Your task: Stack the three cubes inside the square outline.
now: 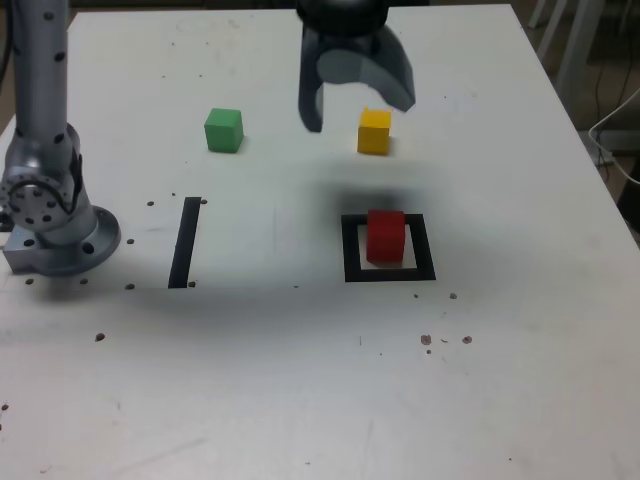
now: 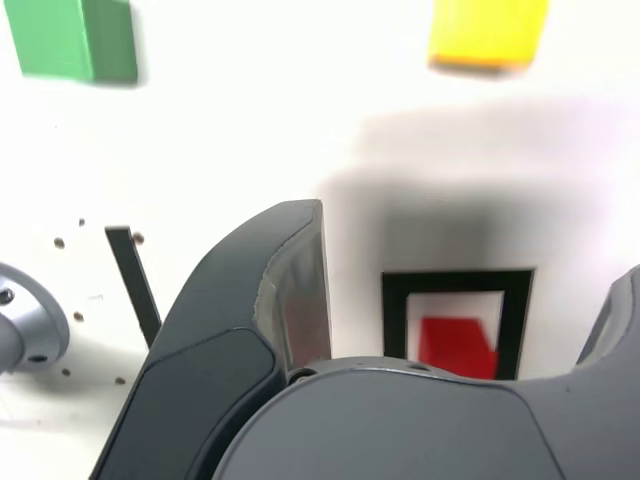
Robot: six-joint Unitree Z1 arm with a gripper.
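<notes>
Altogether three cubes (image 1: 385, 236), one outline (image 1: 389, 272).

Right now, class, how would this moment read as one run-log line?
gripper: open, empty, above table | red cube: inside square outline | yellow cube: loose, outside | green cube: loose, outside | stack: not yet started

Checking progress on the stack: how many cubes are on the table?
3. The red cube sits inside the square outline; the yellow cube and green cube sit apart behind it. None are stacked.
</notes>
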